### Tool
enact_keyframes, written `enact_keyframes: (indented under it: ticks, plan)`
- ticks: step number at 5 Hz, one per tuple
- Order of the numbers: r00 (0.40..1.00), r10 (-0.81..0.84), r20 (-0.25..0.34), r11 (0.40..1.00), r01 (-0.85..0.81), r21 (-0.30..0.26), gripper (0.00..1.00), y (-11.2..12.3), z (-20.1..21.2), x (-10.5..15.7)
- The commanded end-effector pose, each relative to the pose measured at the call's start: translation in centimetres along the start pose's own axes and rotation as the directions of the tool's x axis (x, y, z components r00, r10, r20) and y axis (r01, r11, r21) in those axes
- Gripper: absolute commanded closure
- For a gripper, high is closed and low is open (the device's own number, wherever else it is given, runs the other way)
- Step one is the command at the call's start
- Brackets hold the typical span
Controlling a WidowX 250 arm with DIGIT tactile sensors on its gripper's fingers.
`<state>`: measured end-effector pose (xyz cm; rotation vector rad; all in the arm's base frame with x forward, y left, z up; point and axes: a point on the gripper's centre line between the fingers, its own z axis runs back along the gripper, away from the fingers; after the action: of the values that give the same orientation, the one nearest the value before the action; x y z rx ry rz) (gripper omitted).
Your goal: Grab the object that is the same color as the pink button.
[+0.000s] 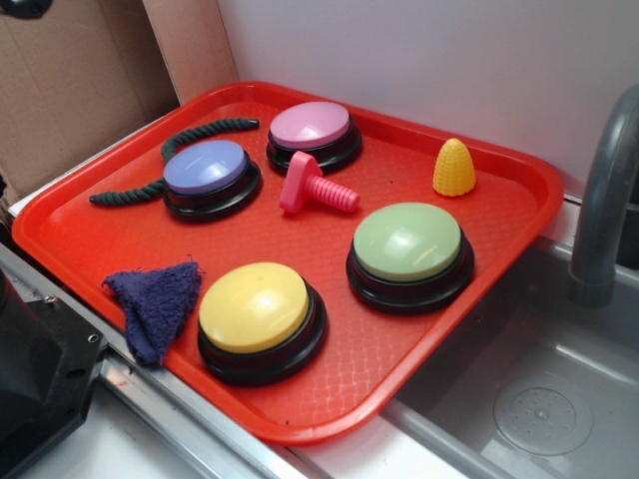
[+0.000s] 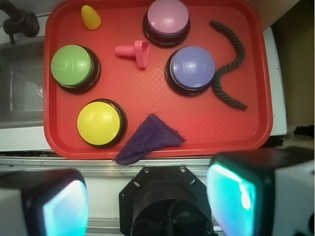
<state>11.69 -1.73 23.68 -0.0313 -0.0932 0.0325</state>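
The pink toy bolt [image 1: 313, 189] lies on its side on the red tray [image 1: 90, 239], just in front of the pink button [image 1: 312, 131]. In the wrist view the bolt [image 2: 135, 51] lies left of and below the pink button [image 2: 167, 19]. My gripper [image 2: 150, 196] is open and empty, high above the tray's near edge, far from the bolt. Its two fingers [image 2: 59, 206] show at the bottom of the wrist view. The gripper does not show in the exterior view.
The tray also holds a purple-blue button [image 1: 207, 174], a green button [image 1: 408, 249], a yellow button [image 1: 258, 314], a yellow ribbed cone [image 1: 454, 168], a dark rope [image 1: 190, 140] and a purple cloth [image 1: 158, 299]. A sink [image 1: 539, 399] with a grey faucet [image 1: 599, 200] lies to the right.
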Motion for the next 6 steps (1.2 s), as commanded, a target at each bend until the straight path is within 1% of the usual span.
enact_keyframes:
  ticks: [1,2,3,4,5,6]
  plan:
    - [1.0,0.0,0.0,1.0,0.0,0.0,0.0,0.0,0.0,0.0]
    - [0.998,0.055,0.025,0.998,-0.055,-0.008,0.0,0.4,-1.3,2.1]
    - [0.988,0.133,0.08,0.991,-0.133,-0.009,0.0,1.6,-3.5,4.0]
    - [0.977,0.162,0.139,0.987,-0.164,-0.003,0.0,2.5,-7.0,6.6]
    - [0.969,0.176,0.175,0.984,-0.18,0.007,0.0,2.8,-9.9,9.4]
    - [0.963,0.14,0.229,0.989,-0.146,0.008,0.0,2.4,-12.5,11.1]
